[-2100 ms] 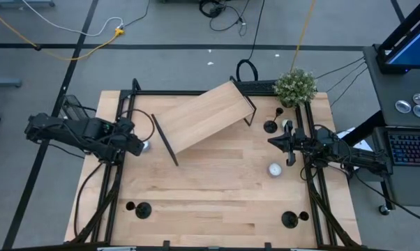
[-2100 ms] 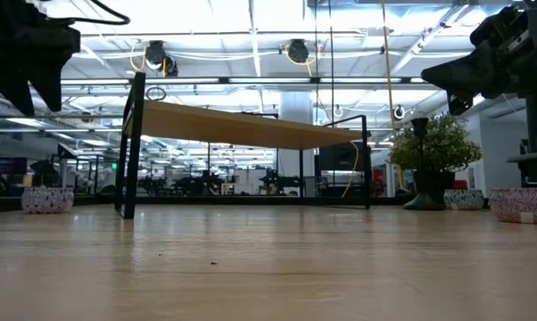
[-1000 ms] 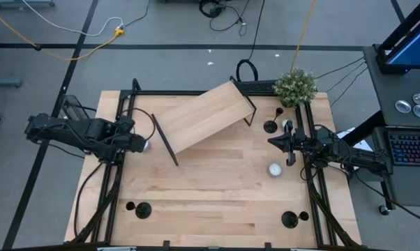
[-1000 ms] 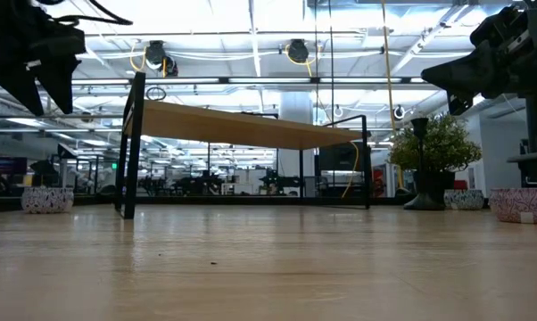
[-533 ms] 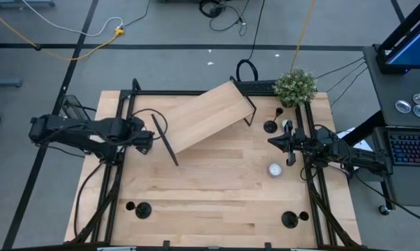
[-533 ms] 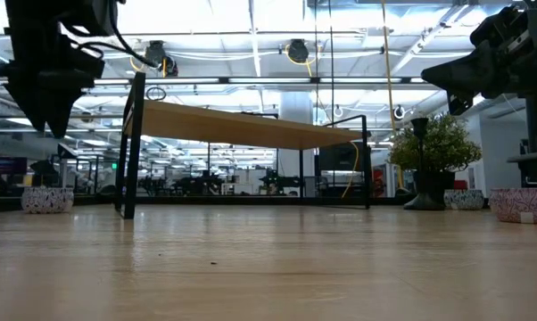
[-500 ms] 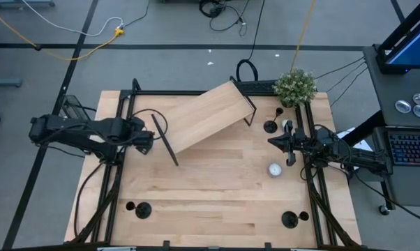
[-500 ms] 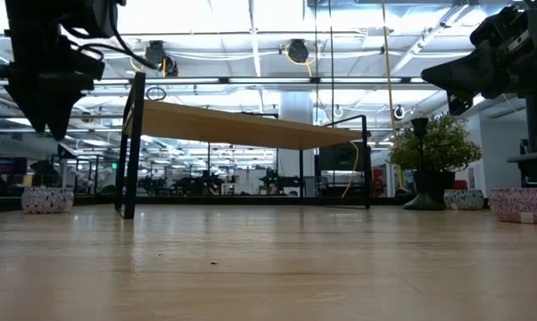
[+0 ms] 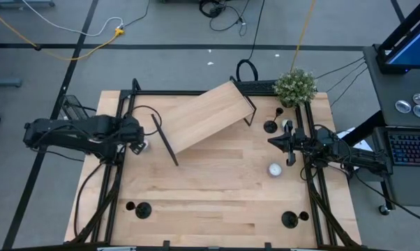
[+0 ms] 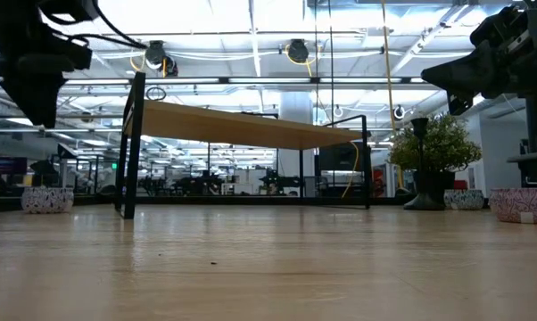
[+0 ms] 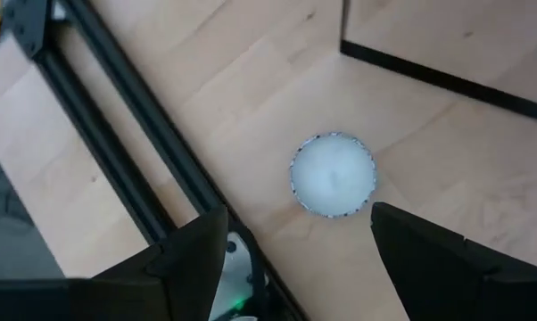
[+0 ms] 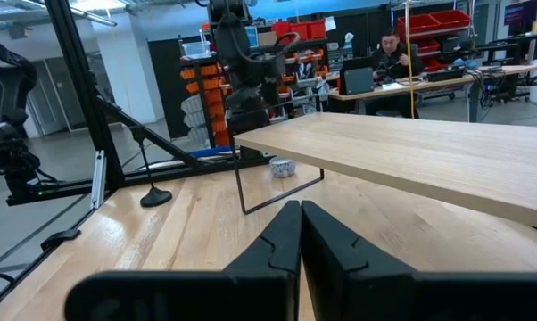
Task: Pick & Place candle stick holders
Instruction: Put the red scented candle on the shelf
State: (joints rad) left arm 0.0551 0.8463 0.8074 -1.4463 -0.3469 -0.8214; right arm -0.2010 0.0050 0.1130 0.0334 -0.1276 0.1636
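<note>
Three black candle stick holders stand upright on their disc bases: near left [image 9: 141, 208], near right [image 9: 289, 219] and far right [image 9: 271, 127]. The far right one also shows in the low view [image 10: 420, 160]. One holder shows in the right wrist view [image 12: 152, 194]. My left gripper [image 9: 134, 138] hangs open at the table's left side and points down over a silvery-white tealight [image 11: 333, 174], above it and clear of it. It also shows in the left wrist view [image 11: 297, 218]. My right gripper [image 9: 273, 141] is shut and empty, held level above the table's right side; it also shows in the right wrist view [image 12: 300, 234].
A low wooden bench [image 9: 203, 115] on thin black legs stands slantwise across the far middle. A second tealight [image 9: 275, 169] lies near my right gripper. A potted plant [image 9: 295, 86] stands at the far right corner. Black frame rails [image 9: 116, 174] run along both table sides.
My left gripper reached a little toward the table's right and covered the tealight, then drew back toward the left edge. It has turned a little and still points down. The tealight has stayed where it was.
</note>
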